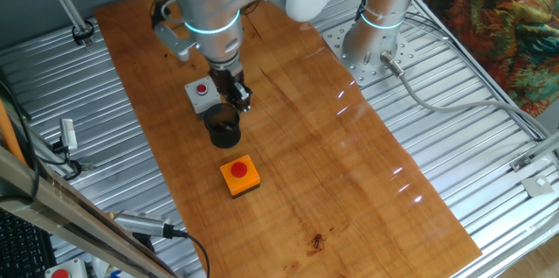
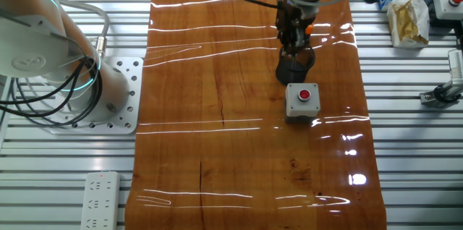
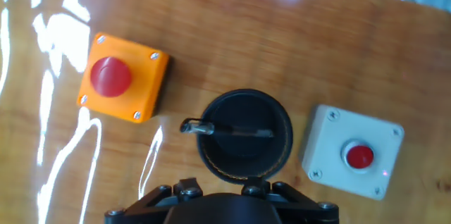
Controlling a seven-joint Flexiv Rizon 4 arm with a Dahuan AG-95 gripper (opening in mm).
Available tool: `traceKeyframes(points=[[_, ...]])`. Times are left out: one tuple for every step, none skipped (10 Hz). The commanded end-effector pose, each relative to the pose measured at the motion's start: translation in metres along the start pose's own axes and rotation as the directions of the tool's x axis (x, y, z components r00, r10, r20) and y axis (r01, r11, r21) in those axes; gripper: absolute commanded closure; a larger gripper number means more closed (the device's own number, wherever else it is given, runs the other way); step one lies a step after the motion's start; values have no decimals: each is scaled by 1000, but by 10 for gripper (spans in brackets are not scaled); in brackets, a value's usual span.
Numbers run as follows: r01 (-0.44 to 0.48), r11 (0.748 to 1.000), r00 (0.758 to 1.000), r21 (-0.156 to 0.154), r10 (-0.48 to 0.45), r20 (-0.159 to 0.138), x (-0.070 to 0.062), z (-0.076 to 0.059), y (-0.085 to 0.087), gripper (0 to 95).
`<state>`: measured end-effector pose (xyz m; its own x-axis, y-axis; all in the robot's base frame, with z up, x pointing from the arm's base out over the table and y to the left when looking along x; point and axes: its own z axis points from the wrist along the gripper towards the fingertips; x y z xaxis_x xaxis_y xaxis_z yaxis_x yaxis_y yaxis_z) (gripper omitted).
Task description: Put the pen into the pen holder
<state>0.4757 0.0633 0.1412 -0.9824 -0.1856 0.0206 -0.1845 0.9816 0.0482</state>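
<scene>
The pen holder (image 3: 243, 143) is a small black cup, seen from above in the hand view. The pen (image 3: 236, 130) lies inside it, leaning across the opening, with its lighter tip (image 3: 192, 127) poking over the left rim. My gripper (image 3: 222, 187) shows only at the bottom edge, its fingers spread apart and holding nothing. In one fixed view my gripper (image 1: 238, 94) hangs just above the cup (image 1: 223, 128). In the other fixed view it (image 2: 293, 38) is right over the cup (image 2: 295, 69).
An orange box with a red button (image 3: 121, 77) stands left of the cup in the hand view. A grey box with a red button (image 3: 354, 151) stands right of it (image 2: 302, 100). The wooden board (image 1: 349, 164) lies on a ribbed metal table.
</scene>
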Motion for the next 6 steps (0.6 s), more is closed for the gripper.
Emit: traceKeyframes(points=[[-52, 999, 999, 6, 52, 5, 14, -6, -14, 760], [-61, 998, 998, 4, 61, 9, 15, -6, -15, 760], [-69, 998, 998, 0, 69, 10, 15, -6, -15, 760], [-74, 997, 997, -1, 74, 16, 16, -6, -15, 760], [-90, 996, 996, -9, 90, 15, 16, -6, -15, 760], [-111, 994, 994, -13, 111, 15, 16, -6, -15, 760]])
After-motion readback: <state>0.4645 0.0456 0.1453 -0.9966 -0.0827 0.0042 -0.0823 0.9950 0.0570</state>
